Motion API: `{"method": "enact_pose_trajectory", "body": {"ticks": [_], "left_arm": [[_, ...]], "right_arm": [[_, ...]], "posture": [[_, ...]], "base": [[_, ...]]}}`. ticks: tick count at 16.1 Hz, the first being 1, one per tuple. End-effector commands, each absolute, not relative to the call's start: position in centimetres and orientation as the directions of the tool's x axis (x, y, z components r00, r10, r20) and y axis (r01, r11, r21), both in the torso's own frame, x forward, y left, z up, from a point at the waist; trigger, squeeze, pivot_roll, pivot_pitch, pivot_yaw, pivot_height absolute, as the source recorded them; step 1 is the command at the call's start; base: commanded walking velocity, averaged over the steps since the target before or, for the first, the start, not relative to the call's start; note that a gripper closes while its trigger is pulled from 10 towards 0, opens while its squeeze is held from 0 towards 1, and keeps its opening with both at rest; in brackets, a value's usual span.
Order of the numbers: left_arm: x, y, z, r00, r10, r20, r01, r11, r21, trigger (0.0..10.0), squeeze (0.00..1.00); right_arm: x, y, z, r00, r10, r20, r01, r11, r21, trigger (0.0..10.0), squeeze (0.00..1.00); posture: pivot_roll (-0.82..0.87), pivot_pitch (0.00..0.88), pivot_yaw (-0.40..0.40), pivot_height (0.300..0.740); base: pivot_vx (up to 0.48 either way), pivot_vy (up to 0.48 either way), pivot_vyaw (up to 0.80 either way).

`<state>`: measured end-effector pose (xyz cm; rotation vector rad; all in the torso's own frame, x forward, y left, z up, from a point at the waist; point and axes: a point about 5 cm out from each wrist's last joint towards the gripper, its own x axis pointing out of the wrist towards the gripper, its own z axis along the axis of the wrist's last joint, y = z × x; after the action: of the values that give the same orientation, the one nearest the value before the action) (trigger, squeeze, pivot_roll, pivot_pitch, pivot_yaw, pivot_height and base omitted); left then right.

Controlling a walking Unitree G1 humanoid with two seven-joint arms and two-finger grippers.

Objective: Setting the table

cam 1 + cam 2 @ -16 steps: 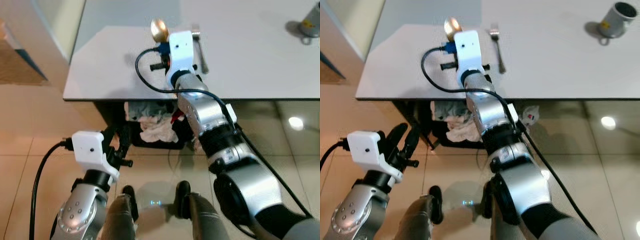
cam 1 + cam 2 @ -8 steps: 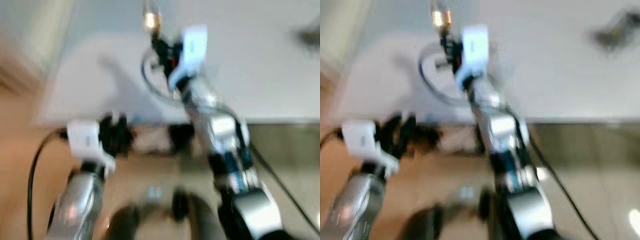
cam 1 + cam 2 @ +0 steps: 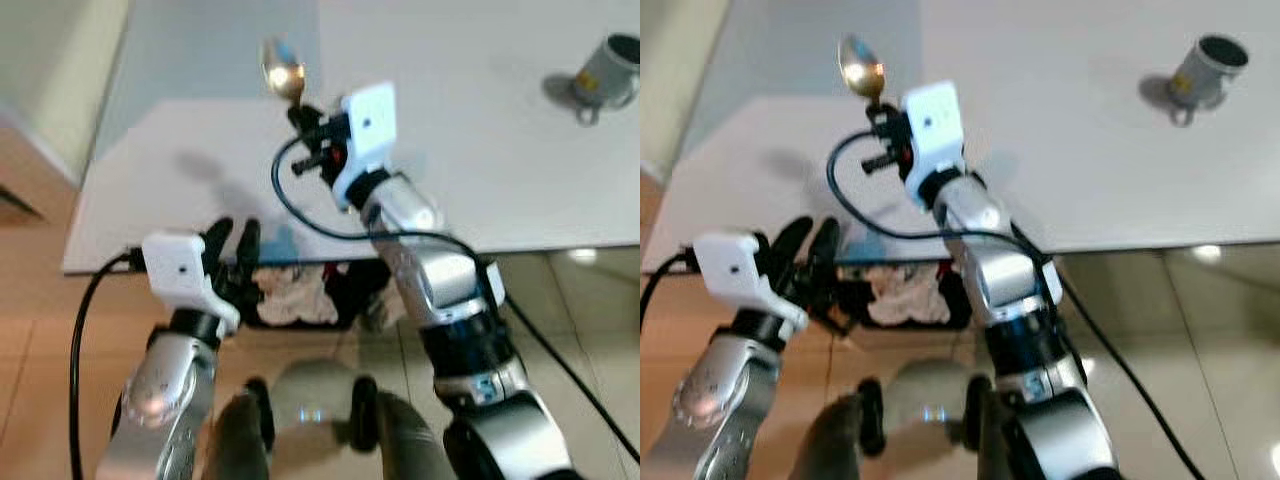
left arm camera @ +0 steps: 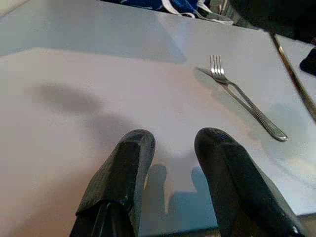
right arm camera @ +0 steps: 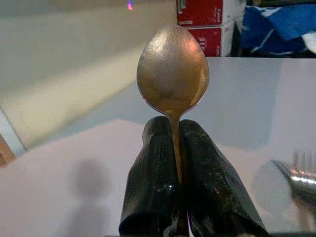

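A brass-coloured spoon stands bowl-up in my right gripper, which is shut on its handle. That gripper hovers over the near left part of the white table, with the spoon above it. A steel fork lies flat on the table just right of the spoon; my right wrist hides it in the eye views. My left gripper is open at the table's near edge, its fingers over bare tabletop with nothing between them.
A grey mug stands at the far right of the table. Under the table sits a dark bin with crumpled cloths. Tiled floor lies to the right. The table's left edge borders a pale wall.
The camera has swung and blurred in between. My left gripper has moved a little to the table's near edge. The right wrist has turned, still gripping the spoon.
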<state>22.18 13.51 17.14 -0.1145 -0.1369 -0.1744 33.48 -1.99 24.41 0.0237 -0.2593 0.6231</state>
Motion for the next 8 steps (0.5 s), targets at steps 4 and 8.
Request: {"method": "enact_pose_trajectory", "body": {"ticks": [4, 8], "left_arm": [[21.1, 13.8, 16.6, 0.987, -0.129, 0.099, 0.139, 0.986, -0.098, 10.0, 0.00], [19.7, 13.7, 16.8, 0.990, -0.113, 0.083, 0.122, 0.986, -0.112, 10.0, 0.00]], "right_arm": [[34.8, -0.9, 23.6, 0.856, 0.493, 0.156, -0.482, 0.870, -0.105, 10.0, 0.00], [36.2, 0.1, 24.1, 0.884, 0.450, 0.128, -0.443, 0.893, -0.078, 10.0, 0.00]], "posture": [[0.00, 0.307, -0.025, 0.740], [0.03, 0.367, -0.027, 0.740]], "base": [[0.000, 0.000, 0.00], [0.000, 0.000, 0.00]]}}
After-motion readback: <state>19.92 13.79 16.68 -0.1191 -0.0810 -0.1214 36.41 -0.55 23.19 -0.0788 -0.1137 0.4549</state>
